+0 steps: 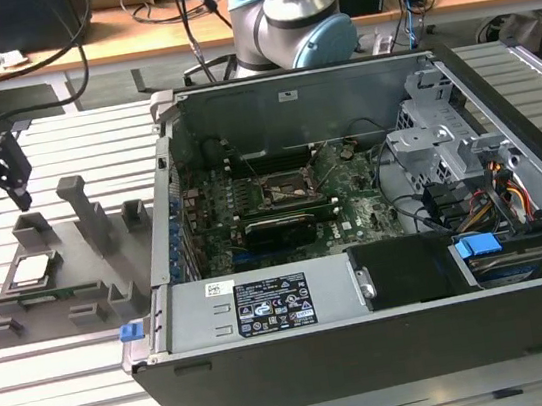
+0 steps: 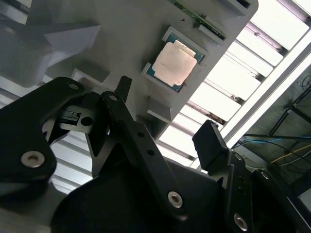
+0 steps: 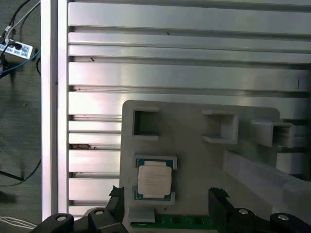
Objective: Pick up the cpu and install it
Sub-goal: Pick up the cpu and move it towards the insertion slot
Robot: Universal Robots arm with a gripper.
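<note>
Right now my tool (image 3: 166, 193) hangs wide open and empty above the grey holder tray (image 1: 88, 281) on the bench (image 1: 66, 393). The cpu (image 3: 154, 179) lies flat in a tray pocket, untouched, beside the computer case (image 1: 373, 350).

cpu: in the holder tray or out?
In. In the first wrist view the cpu lies flat in its square pocket of the grey holder tray; the gripper is open over the tray, holding nothing.
</note>
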